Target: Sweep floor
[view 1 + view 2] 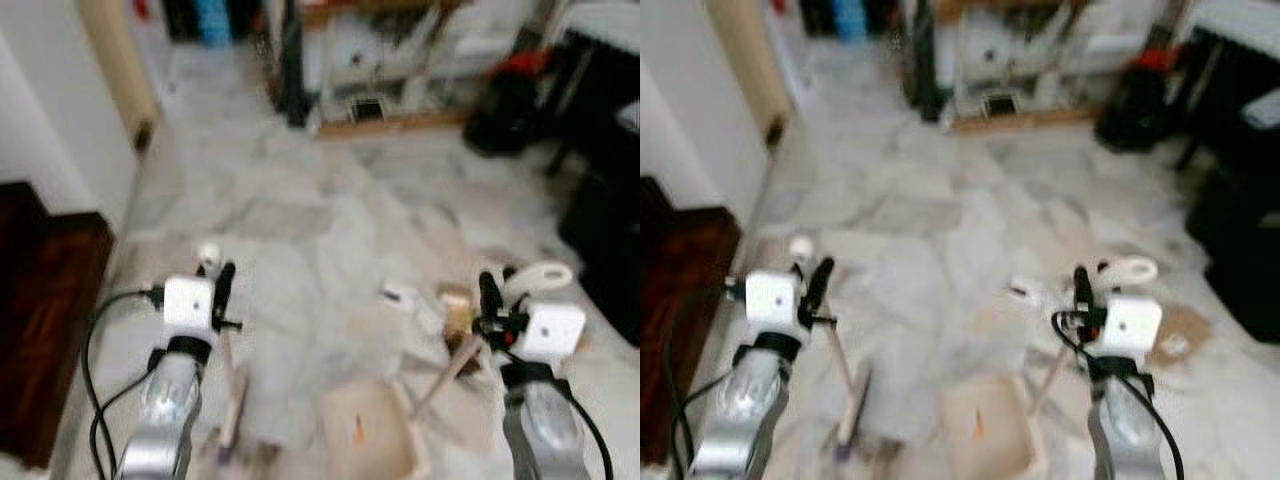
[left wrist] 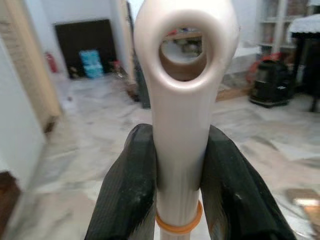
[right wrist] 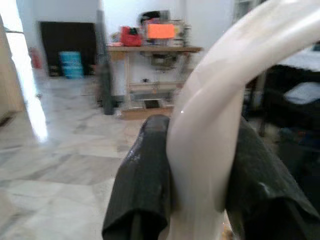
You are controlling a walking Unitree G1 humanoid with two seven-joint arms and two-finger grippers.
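Left wrist view: left pincer (image 2: 181, 185) clenched on broom handle (image 2: 182, 100). Right pincer (image 3: 200, 175) clenched on dustpan handle (image 3: 220, 120); dustpan (image 1: 365, 430) on floor (image 1: 300, 220) below, between both.

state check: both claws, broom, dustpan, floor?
left claw: shut on broom
right claw: shut on dustpan handle
broom: held, head down on the floor
dustpan: held, pan on floor
floor: scraps lying ahead of the dustpan
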